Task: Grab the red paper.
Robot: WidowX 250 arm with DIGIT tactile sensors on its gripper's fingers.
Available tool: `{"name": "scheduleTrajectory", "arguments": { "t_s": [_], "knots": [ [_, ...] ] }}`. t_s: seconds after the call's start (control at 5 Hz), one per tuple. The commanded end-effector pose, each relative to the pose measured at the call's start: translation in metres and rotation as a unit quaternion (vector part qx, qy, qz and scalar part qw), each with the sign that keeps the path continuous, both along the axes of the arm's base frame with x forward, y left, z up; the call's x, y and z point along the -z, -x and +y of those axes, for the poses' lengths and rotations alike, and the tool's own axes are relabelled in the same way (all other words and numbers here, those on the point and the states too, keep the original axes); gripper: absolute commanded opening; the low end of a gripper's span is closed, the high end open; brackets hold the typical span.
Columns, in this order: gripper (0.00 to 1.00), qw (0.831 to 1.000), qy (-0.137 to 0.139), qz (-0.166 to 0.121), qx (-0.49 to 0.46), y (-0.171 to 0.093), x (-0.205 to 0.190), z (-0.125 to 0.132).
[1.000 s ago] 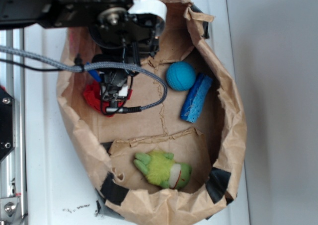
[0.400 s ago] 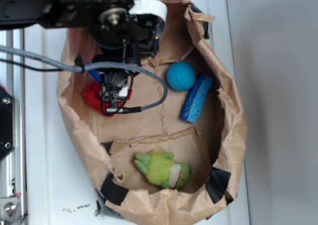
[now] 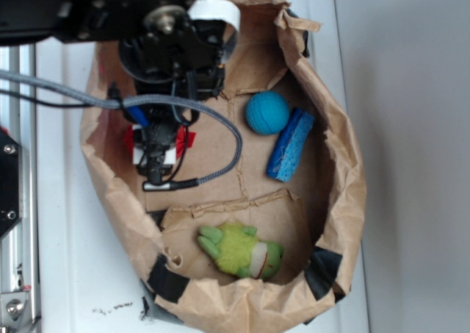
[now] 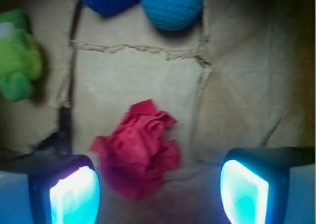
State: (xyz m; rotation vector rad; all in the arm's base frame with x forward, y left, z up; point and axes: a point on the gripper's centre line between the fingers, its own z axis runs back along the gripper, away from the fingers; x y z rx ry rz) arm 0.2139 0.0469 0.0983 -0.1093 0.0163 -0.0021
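Observation:
The red paper [image 4: 140, 147] is a crumpled bright-red wad lying on the brown paper floor of the bag. In the wrist view it sits between my two lit fingers, closer to the left fingertip [image 4: 74, 197] than to the right one. My gripper [image 4: 159, 194] is open and holds nothing. In the exterior view the gripper [image 3: 158, 148] hangs right over the wad. Only small red edges of the paper [image 3: 186, 139] show on either side of it.
A torn brown paper bag [image 3: 345, 171] walls in the work area. A blue ball [image 3: 267, 112] and a blue block [image 3: 290, 145] lie to the right. A green plush toy [image 3: 241, 251] lies at the front. A grey braided cable [image 3: 220, 120] loops beside the gripper.
The arm has shifted a little left and forward, so the gripper now sits over the red paper. Before, the paper showed mostly to its left.

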Motion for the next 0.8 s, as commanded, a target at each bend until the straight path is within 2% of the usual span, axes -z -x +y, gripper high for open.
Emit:
{"name": "scheduleTrajectory", "arguments": {
  "t_s": [0.0, 0.2, 0.4, 0.6],
  "knots": [
    [1.0, 0.997, 0.049, -0.016, -0.056, -0.007, 0.004, 0.005],
    [1.0, 0.997, 0.029, -0.034, -0.061, -0.006, 0.022, 0.0],
    [1.0, 0.995, 0.006, -0.074, -0.065, -0.013, 0.059, -0.001],
    [1.0, 0.995, -0.003, -0.083, -0.05, -0.025, 0.072, 0.003]
  ]
}}
